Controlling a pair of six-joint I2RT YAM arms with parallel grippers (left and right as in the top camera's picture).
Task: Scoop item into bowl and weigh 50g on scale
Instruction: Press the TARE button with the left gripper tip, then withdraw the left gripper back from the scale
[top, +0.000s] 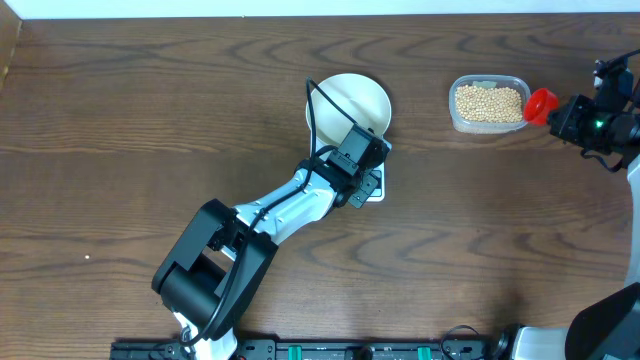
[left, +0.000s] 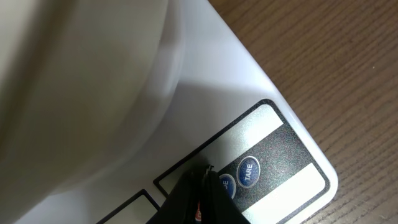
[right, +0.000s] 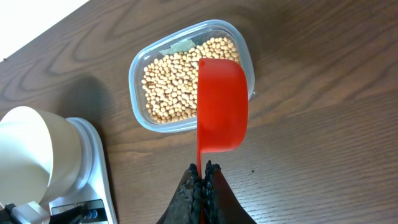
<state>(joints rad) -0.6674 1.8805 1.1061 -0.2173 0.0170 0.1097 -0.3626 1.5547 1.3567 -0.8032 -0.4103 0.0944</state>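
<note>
The white bowl (top: 350, 102) sits on the white scale (top: 374, 192); both also show in the right wrist view, bowl (right: 25, 152) on scale (right: 93, 180). My left gripper (top: 368, 180) is shut, its tip (left: 205, 171) down on the scale's panel (left: 273, 155) beside the blue TARE button (left: 248, 170). The tan beans (top: 488, 102) fill a clear tub (right: 140, 62). My right gripper (right: 204, 168) is shut on the handle of a red scoop (right: 221, 102), held above the tub's near edge; it also shows overhead (top: 540, 104). The scoop's inside is hidden.
The clear tub (top: 455, 108) stands at the back right of the brown wooden table (top: 150, 120). The left arm (top: 270, 215) stretches diagonally from the front edge to the scale. The right arm (top: 610, 115) is at the far right edge.
</note>
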